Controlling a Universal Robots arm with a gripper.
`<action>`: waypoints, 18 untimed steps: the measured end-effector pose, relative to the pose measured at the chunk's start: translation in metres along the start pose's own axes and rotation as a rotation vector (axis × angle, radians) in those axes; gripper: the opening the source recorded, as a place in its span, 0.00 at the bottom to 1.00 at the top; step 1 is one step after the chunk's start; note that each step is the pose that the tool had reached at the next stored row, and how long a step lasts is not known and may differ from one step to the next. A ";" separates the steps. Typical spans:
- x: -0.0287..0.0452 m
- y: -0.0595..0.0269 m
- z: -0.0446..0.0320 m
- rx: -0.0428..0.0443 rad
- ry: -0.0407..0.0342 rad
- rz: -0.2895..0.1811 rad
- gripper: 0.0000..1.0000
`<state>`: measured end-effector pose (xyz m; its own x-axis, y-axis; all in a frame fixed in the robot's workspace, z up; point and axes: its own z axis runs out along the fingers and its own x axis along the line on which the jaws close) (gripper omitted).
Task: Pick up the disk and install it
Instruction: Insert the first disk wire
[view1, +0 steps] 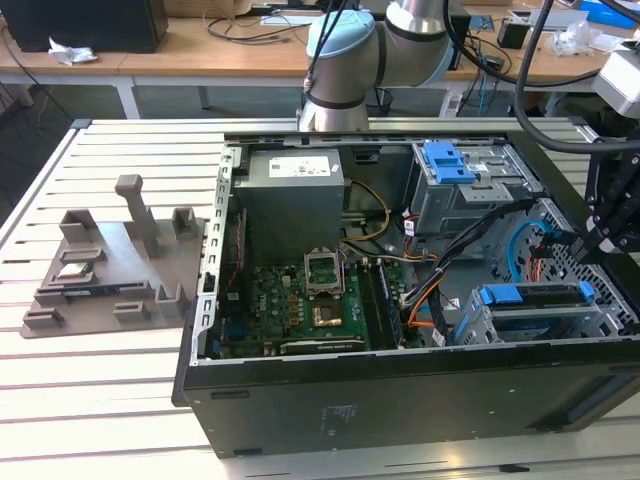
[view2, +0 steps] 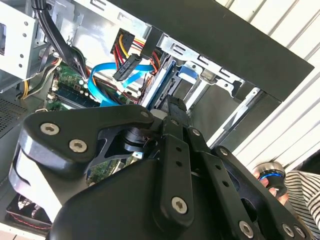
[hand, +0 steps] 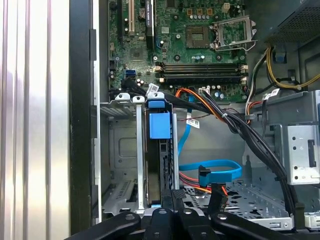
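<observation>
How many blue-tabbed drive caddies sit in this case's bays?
2. One blue caddy tops the rear bay near the power supply. The disk sits in the front drive cage, below the gripper. Others may be hidden.

Blue-caddied disk (hand: 160, 150) — on edge in the metal drive cage (hand: 120, 150) — blue tab outward.

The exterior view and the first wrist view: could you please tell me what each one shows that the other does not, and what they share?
The exterior view takes in the grey fixture beside the computer case and the robot arm behind it. The first wrist view looks straight into the drive cage, down to the bare slot next to the disk. Both show the motherboard and the disk seated in that cage, with its blue caddy visible.
</observation>
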<state>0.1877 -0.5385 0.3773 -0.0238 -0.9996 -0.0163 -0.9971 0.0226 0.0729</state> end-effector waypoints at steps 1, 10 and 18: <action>0.0000 -0.0001 0.0000 0.0000 0.0000 0.000 0.17; -0.0234 -0.0004 0.0006 0.0001 0.0035 0.000 0.36; -0.0444 -0.0066 0.0072 0.0006 0.0200 0.008 0.36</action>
<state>0.1948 -0.4942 0.3704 -0.0301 -0.9995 0.0043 -0.9969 0.0304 0.0724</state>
